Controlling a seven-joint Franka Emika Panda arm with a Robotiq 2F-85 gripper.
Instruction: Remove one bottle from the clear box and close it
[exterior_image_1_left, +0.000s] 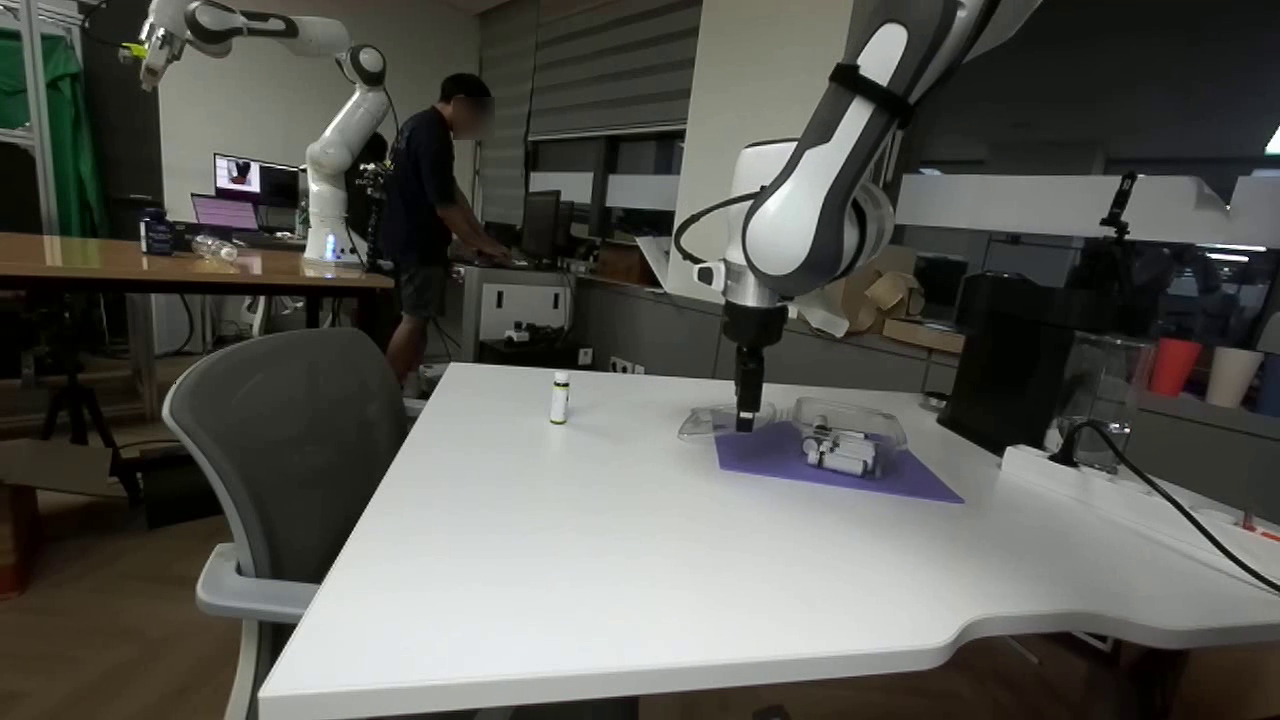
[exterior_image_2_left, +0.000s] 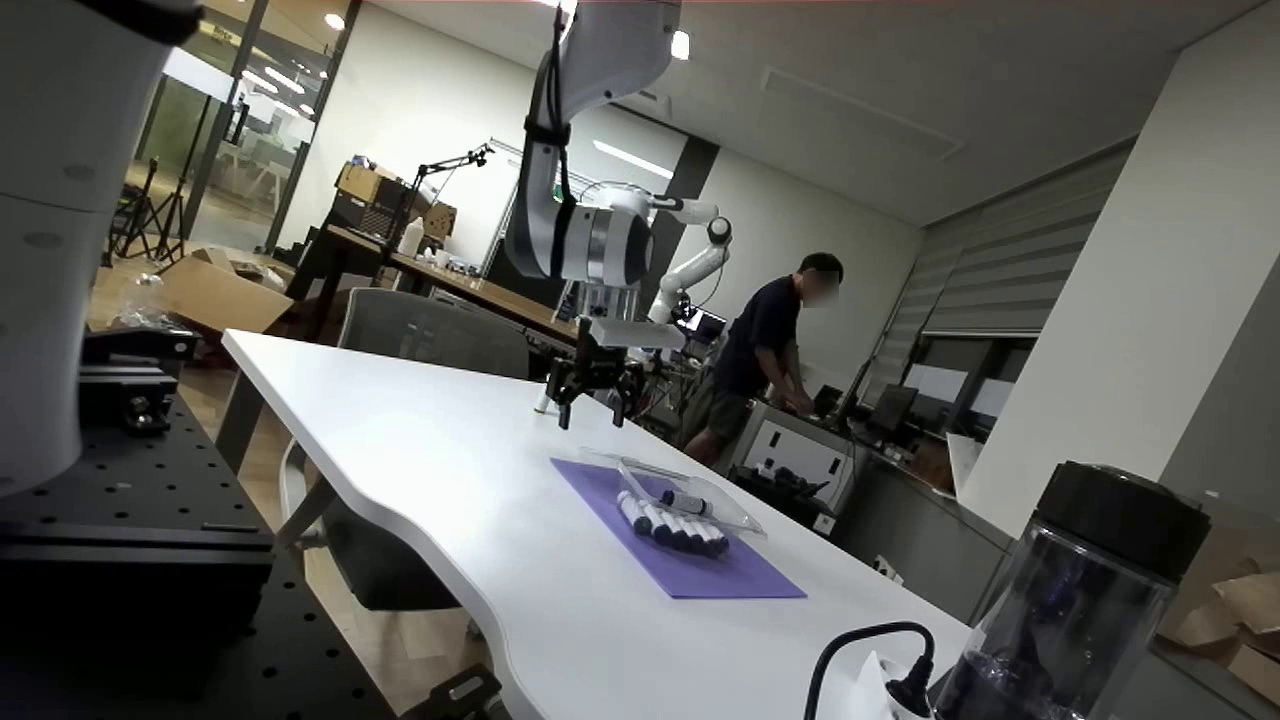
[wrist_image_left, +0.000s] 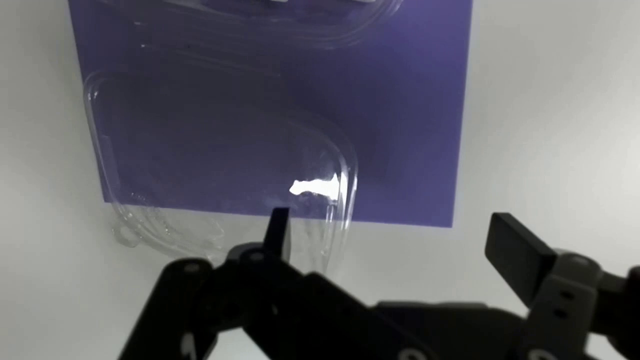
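The clear box (exterior_image_1_left: 890, 425) lies opened out on a purple mat (wrist_image_left: 410, 125), its lid (wrist_image_left: 345, 192) folded flat and partly over the mat's edge. Several white bottles with dark caps (exterior_image_2_left: 660, 520) lie inside the base in an exterior view. Apart from the box, a single bottle (exterior_image_1_left: 559, 400) stands upright on the white table; the gripper partly covers that bottle (exterior_image_2_left: 543, 402) from another angle. My gripper (wrist_image_left: 390, 215) hangs over the lid end, fingers wide apart and nothing between them. One finger (wrist_image_left: 277, 232) appears over the lid, while the opposite finger (wrist_image_left: 517, 255) is beyond its side.
A power strip (exterior_image_1_left: 1040, 468) with a black cable (exterior_image_2_left: 868, 632) lies along the table past the mat. Near it stand a black appliance (exterior_image_1_left: 1010, 350) and a clear container with a black top (exterior_image_2_left: 1085, 590). A grey chair (exterior_image_1_left: 290, 450) touches on the table's far end.
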